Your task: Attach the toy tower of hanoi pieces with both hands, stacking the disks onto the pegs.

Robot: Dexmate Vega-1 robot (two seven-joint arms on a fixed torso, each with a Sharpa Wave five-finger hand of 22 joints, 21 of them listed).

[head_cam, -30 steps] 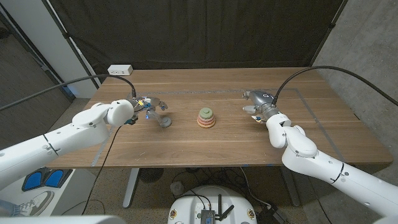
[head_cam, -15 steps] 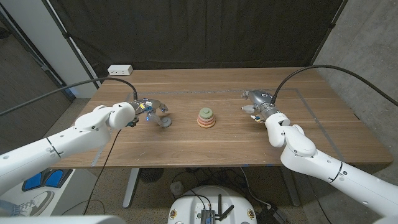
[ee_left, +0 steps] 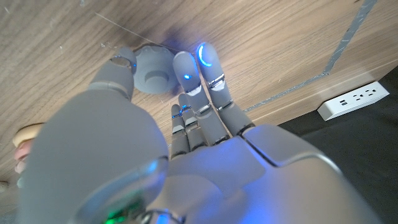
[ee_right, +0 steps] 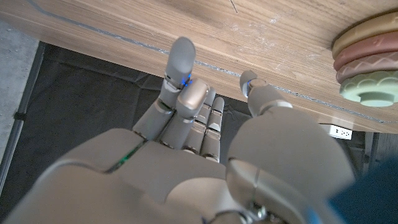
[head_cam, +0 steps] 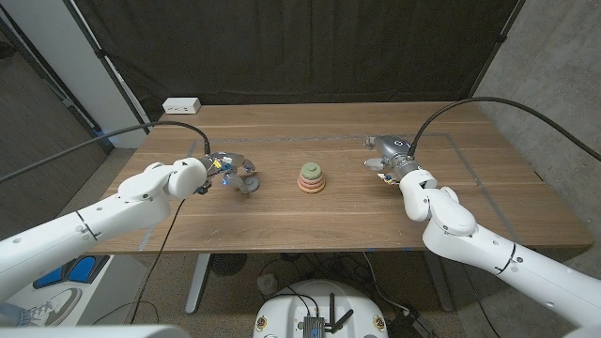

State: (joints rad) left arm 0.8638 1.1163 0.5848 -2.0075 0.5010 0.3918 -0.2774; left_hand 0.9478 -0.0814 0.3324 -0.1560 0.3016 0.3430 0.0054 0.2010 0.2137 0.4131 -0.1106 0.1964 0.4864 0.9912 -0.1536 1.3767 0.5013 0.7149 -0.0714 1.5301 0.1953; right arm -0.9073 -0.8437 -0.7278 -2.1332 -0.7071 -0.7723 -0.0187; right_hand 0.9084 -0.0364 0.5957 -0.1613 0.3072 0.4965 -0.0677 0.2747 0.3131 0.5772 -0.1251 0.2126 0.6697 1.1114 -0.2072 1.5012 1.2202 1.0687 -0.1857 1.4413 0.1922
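Writing: no readable brand or label on any item; a white power strip (head_cam: 181,105) at the far left table edge, sockets visible, no legible text.
Table: wooden table (head_cam: 338,211) with a thin taped outline on its top.
Stacked disks: small tower (head_cam: 312,177) at table centre, tan disk lowest, pink above, green on top; seen in the right wrist view too (ee_right: 370,59), with a ribbed green cap disk.
Loose piece: grey disk (head_cam: 250,182) with a raised hub, lying on the table left of the tower, well apart from it; in the left wrist view (ee_left: 154,70) flat on the wood.
Left hand: left hand (head_cam: 228,165) reaching in from the left, hovering over the grey disk; fingers (ee_left: 202,68) extended beside the disk, thumb curved round its other side, tips lit blue; contact with the disk cannot be told, not lifted.
Right hand: right hand (head_cam: 385,152) at the right of the tower, well apart from it, near the far tape line; fingers (ee_right: 180,59) partly curled, thumb apart, holding nothing.
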